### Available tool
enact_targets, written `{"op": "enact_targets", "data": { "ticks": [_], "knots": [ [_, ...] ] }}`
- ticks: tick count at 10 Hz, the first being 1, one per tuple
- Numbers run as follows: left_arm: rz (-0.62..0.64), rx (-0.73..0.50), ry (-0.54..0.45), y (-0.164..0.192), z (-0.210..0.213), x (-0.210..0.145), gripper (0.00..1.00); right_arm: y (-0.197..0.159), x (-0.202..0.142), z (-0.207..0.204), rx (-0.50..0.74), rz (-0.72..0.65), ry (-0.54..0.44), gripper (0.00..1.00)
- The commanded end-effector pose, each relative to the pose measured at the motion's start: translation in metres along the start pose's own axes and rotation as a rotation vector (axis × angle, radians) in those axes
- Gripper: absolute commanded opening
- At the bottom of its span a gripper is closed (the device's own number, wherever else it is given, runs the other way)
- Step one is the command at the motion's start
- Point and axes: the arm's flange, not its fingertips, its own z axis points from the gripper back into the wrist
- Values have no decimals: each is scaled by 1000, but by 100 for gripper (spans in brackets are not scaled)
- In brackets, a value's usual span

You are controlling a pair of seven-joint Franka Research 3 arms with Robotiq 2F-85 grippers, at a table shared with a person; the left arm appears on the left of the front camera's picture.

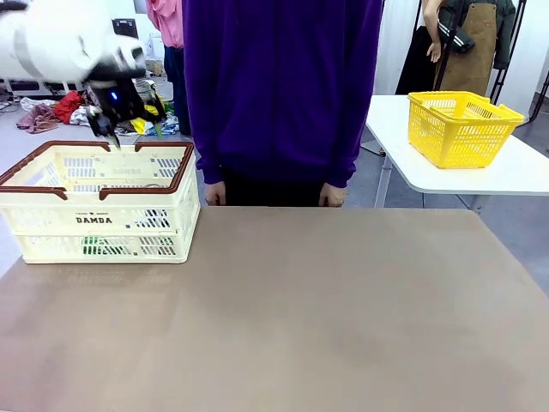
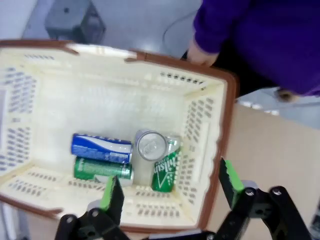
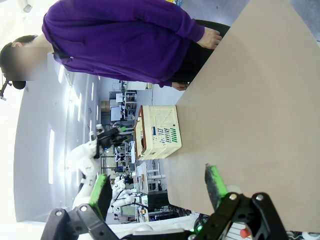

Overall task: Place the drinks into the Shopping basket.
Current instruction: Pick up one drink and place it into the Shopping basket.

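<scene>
Left wrist view: the left hand (image 2: 170, 192) is seen with fingers spread wide and empty above the Shopping basket (image 2: 227, 125), in which a blue can (image 2: 100, 146) and two green cans (image 2: 102, 169) lie together on the floor. The basket stands at the far left of the surface (image 1: 300, 318). The right hand (image 3: 157, 192) is held apart, empty, above the bare surface.

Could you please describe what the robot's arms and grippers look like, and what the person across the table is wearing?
The left arm is glossy white, ending in a black left gripper with a small blue light. Both it and the right gripper have black linkage fingers with bright green pads. The person wears a purple long-sleeved top.
</scene>
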Motion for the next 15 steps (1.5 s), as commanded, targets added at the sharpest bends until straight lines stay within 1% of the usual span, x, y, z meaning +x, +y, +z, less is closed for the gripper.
{"op": "enact_targets", "data": {
  "ticks": [1,2,3,4,5,6,7,8,9,10,12,13,15],
  "knots": [
    [-11,-82,-44,22,47,-18,100,2,2,0,23,13,-8,100],
    [-64,-202,-14,27,75,-29,100,2,2,0,23,13,-8,100],
    [-152,-357,64,32,97,-43,100,2,2,0,23,13,-8,100],
    [-245,-514,156,39,116,-59,100,2,2,0,23,13,-8,100],
    [-421,-731,265,46,133,-74,100,2,2,0,23,13,-8,100],
    [-492,-854,346,58,142,-83,100,2,2,0,23,13,-8,100],
    [-554,-969,450,71,141,-88,100,2,2,0,23,13,-8,100],
    [-552,-1063,533,83,132,-87,100,2,2,0,23,13,-8,100],
    [-538,-1167,575,98,117,-86,100,2,2,0,23,13,-8,100],
    [-456,-1281,576,120,92,-86,100,2,2,0,23,13,-8,100],
    [-309,-1439,548,175,42,-99,100,2,2,0,23,13,-8,100],
    [-275,-1524,533,202,21,-107,100,2,2,0,23,13,-8,100],
    [-99,-1598,490,249,-15,-123,100,2,2,0,23,13,-8,100]
  ]
}}
